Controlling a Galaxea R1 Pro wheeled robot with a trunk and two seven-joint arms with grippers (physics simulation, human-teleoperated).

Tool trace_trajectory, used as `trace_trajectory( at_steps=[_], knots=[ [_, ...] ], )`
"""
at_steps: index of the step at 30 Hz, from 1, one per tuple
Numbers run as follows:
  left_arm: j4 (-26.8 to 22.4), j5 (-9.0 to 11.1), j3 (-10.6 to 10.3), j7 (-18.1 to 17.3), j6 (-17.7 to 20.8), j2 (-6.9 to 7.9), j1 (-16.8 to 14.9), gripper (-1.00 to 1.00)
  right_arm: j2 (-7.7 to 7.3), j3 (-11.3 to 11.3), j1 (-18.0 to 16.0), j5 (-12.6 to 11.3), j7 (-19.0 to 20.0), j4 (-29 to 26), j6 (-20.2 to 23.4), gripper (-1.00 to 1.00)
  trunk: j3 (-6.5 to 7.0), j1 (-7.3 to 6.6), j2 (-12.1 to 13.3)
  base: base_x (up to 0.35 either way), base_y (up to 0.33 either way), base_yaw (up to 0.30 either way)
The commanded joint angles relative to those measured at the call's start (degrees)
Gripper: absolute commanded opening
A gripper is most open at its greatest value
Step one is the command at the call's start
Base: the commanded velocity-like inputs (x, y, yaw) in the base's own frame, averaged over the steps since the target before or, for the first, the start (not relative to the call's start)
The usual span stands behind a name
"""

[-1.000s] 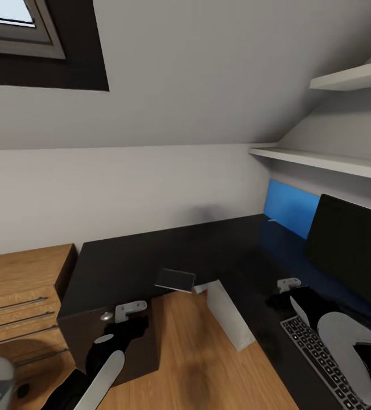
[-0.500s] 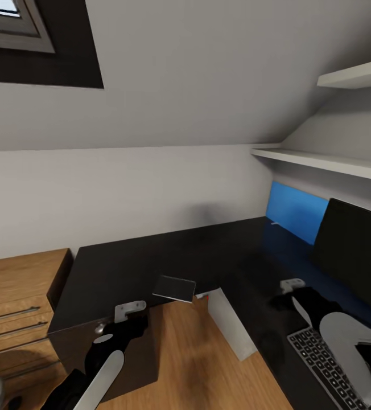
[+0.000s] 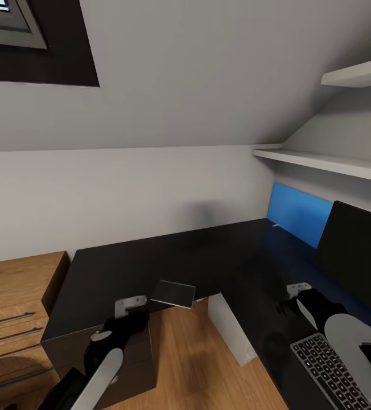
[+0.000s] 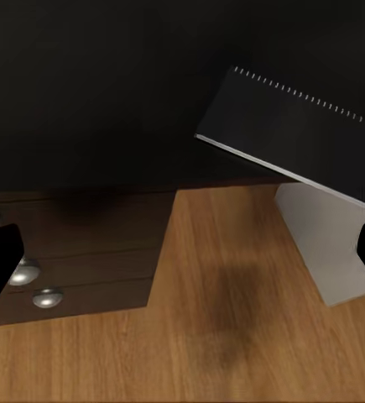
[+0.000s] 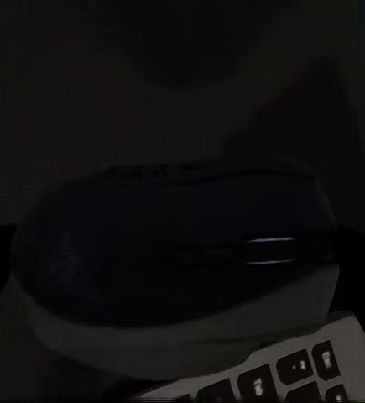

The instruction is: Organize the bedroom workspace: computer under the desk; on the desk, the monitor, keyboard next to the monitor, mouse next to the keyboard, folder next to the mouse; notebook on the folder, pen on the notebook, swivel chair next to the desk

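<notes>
The black desk (image 3: pixel 151 262) runs along the wall and turns right. A black notebook (image 3: pixel 174 293) (image 4: pixel 295 138) lies at its inner edge, partly overhanging. Below that edge stands the pale computer (image 3: pixel 230 329) (image 4: pixel 325 243) on the floor. At the right stand the monitor (image 3: pixel 359 256) and, nearer me, the keyboard (image 3: pixel 330 370) (image 5: pixel 274 378). My right gripper (image 3: pixel 295 297) hovers over the desk just beyond the keyboard, shut on the black mouse (image 5: pixel 182 252). My left gripper (image 3: pixel 130 306) (image 4: pixel 182 260) hangs open and empty in front of the desk's drawers (image 4: pixel 73 277), left of the notebook.
A light wooden chest (image 3: pixel 15 302) with bar handles stands left of the desk. A blue panel (image 3: pixel 299 213) lines the wall behind the monitor, under white shelves (image 3: pixel 322 162). The sloped ceiling hangs low over the desk. Wood floor (image 3: pixel 185 364) lies between desk and robot.
The whole picture has shifted as the camera moved closer and a little right; the chair corner at the lower left has mostly left the frame. Both arms keep their pose.
</notes>
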Motion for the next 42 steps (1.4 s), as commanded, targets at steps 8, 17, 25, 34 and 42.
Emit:
trace_trajectory(
  at_steps=[8, 17, 25, 34, 42],
  knots=[
    [-2.01, 0.45, -0.09, 0.62, 0.06, 0.05, -0.07, 1.0, -0.4, 1.81, -0.02, 0.6, 0.32, 0.46, 1.42, -1.0, -1.16, 1.33, -2.46, 0.003, 0.0, 0.0],
    [-2.01, 0.45, -0.09, 0.62, 0.01, 0.05, -0.07, 1.0, -0.67, 3.0, -0.02, 3.0, 0.32, 0.53, 1.59, -1.0, -2.77, 3.3, -6.07, 0.0, 0.0, 0.0],
    [-2.0, 0.45, -0.13, 0.63, 0.01, 0.05, -0.07, 1.0, -0.71, 3.15, -0.02, 3.34, 0.32, 0.58, 1.59, -1.0, -3.31, 3.96, -7.28, 0.0, 0.0, 0.0],
    [-2.0, 0.45, -0.15, 0.71, -0.01, 0.05, -0.07, 1.0, -0.68, 4.9, -0.02, 3.65, 0.92, 0.94, 1.17, -1.0, -4.75, 5.72, -10.48, 0.0, 0.0, 0.0],
    [-1.93, 0.53, -0.14, 0.69, 0.08, 0.05, -0.07, 1.0, -1.07, 7.12, -0.02, 6.49, 8.06, 1.76, -0.02, -1.0, -4.75, 5.72, -10.48, 0.0, 0.0, 0.0]
  ],
)
